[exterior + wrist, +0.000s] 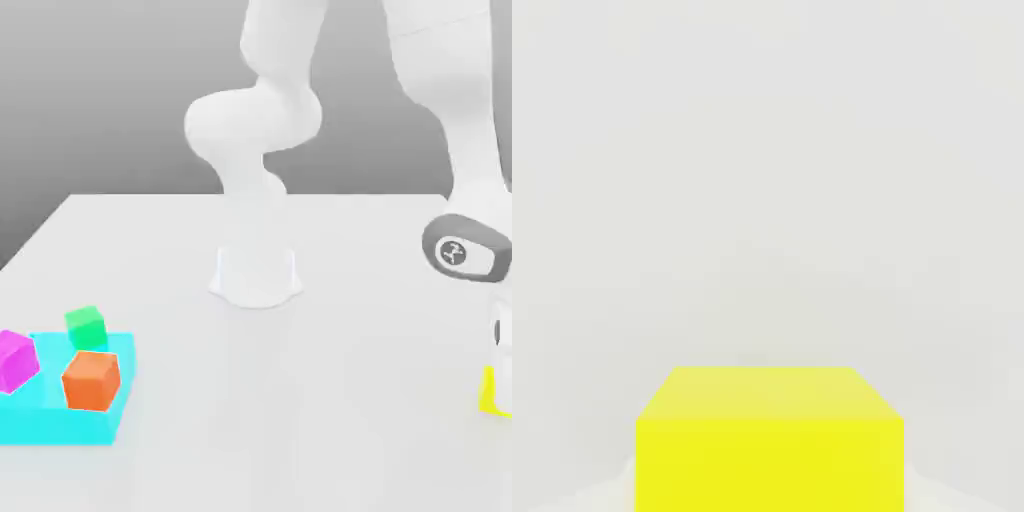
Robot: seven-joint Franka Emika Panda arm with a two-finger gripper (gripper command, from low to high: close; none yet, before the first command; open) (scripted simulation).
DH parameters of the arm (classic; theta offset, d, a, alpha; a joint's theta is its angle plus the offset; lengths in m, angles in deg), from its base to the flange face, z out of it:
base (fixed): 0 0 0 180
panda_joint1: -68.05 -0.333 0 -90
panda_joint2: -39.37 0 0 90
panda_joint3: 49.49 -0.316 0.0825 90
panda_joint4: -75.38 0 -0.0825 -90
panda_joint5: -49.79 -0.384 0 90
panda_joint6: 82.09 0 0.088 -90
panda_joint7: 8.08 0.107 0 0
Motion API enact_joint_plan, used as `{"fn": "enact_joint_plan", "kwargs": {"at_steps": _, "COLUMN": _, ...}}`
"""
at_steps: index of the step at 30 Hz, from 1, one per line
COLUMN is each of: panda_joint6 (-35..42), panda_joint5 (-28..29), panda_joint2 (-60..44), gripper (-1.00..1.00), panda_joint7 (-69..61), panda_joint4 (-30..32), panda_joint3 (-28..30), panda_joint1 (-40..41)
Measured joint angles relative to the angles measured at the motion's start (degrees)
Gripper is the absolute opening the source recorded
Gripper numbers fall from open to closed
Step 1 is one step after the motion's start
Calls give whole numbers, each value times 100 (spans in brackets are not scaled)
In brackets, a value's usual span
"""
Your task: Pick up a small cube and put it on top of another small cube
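Yellow block gripped at table level; three cubes at the cyan platform

Gripper (pixel 503 395): closed on the yellow block (pixel 769 465), a pale finger against each of two opposite sides. In the exterior view, it points down at the far right edge, where a finger hides part of the block and the frame cuts off the rest. Whether the block touches the table (pixel 380 350) or is slightly raised cannot be told. Its upper face is a paler yellow than the side face in the hand view.

Arm (pixel 250 125): white, base standing on the table toward the rear, forearm reaching over to the exterior view's right.

Cyan platform (pixel 75 430): on the table at the exterior view's left, well apart from the yellow block, partly cut off by the frame. Three cubes noted there: orange cube (pixel 91 382) toward the platform's right side; green cube (pixel 87 328) behind it, at the rear edge; magenta cube (pixel 15 362) at the far left, partly out of frame. No stacking observed among these three.
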Motion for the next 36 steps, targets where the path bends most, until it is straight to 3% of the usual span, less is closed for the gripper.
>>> {"fn": "enact_joint_plan", "kwargs": {"at_steps": 2, "panda_joint6": 261, "panda_joint5": -157, "panda_joint2": 397, "gripper": -100, "panda_joint7": -251, "panda_joint4": 109, "panda_joint3": 23, "panda_joint1": 208}}
{"fn": "enact_joint_plan", "kwargs": {"at_steps": 6, "panda_joint6": 609, "panda_joint5": -198, "panda_joint2": 1113, "gripper": -100, "panda_joint7": -953, "panda_joint4": 385, "panda_joint3": 615, "panda_joint1": 901}}
{"fn": "enact_joint_plan", "kwargs": {"at_steps": 11, "panda_joint6": 1024, "panda_joint5": -83, "panda_joint2": 1980, "gripper": -100, "panda_joint7": -1821, "panda_joint4": 755, "panda_joint3": 1295, "panda_joint1": 2500}}
{"fn": "enact_joint_plan", "kwargs": {"at_steps": 14, "panda_joint6": 1251, "panda_joint5": -7, "panda_joint2": 2462, "gripper": -100, "panda_joint7": -2339, "panda_joint4": 984, "panda_joint3": 1658, "panda_joint1": 2976}}
{"fn": "enact_joint_plan", "kwargs": {"at_steps": 25, "panda_joint6": 1934, "panda_joint5": 565, "panda_joint2": 3968, "gripper": -100, "panda_joint7": -4003, "panda_joint4": 1840, "panda_joint3": 3643, "panda_joint1": 4983}}
{"fn": "enact_joint_plan", "kwargs": {"at_steps": 33, "panda_joint6": 667, "panda_joint5": 244, "panda_joint2": 2961, "gripper": -100, "panda_joint7": -4533, "panda_joint4": 2154, "panda_joint3": 4200, "panda_joint1": 4966}}
{"fn": "enact_joint_plan", "kwargs": {"at_steps": 34, "panda_joint6": 562, "panda_joint5": 223, "panda_joint2": 2872, "gripper": 100, "panda_joint7": -4553, "panda_joint4": 2169, "panda_joint3": 4219, "panda_joint1": 4955}}
{"fn": "enact_joint_plan", "kwargs": {"at_steps": 36, "panda_joint6": 562, "panda_joint5": 223, "panda_joint2": 2872, "gripper": 100, "panda_joint7": -4553, "panda_joint4": 2169, "panda_joint3": 4219, "panda_joint1": 4955}}
